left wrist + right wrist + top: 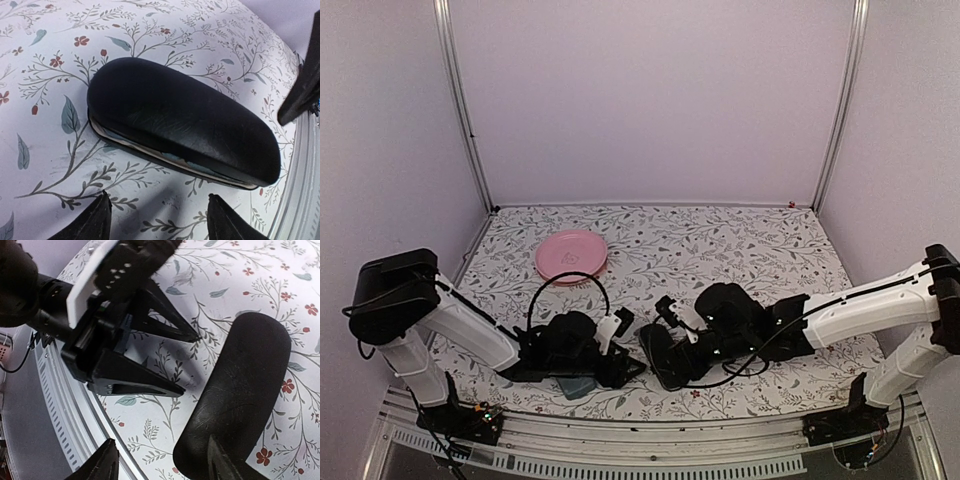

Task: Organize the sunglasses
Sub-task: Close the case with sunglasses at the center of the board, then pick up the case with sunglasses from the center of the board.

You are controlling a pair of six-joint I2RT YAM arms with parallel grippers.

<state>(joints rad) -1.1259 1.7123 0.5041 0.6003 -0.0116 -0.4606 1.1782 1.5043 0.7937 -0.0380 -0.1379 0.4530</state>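
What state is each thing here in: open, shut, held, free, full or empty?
Black case, lid down with a thin gap at the seam, unheld.
Left gripper, open, empty.
Right gripper, open, empty.
Pink plate, empty.

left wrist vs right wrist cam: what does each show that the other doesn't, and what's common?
Left wrist only: the black case side-on, with a pale strip along its lid seam, and the tips of the left gripper at the bottom edge.
Right wrist only: the left gripper seen from outside, fingers apart with nothing between them. It also shows the table's near rail and the right gripper, fingers also apart.
Both: the same case lying on the floral table, not gripped.
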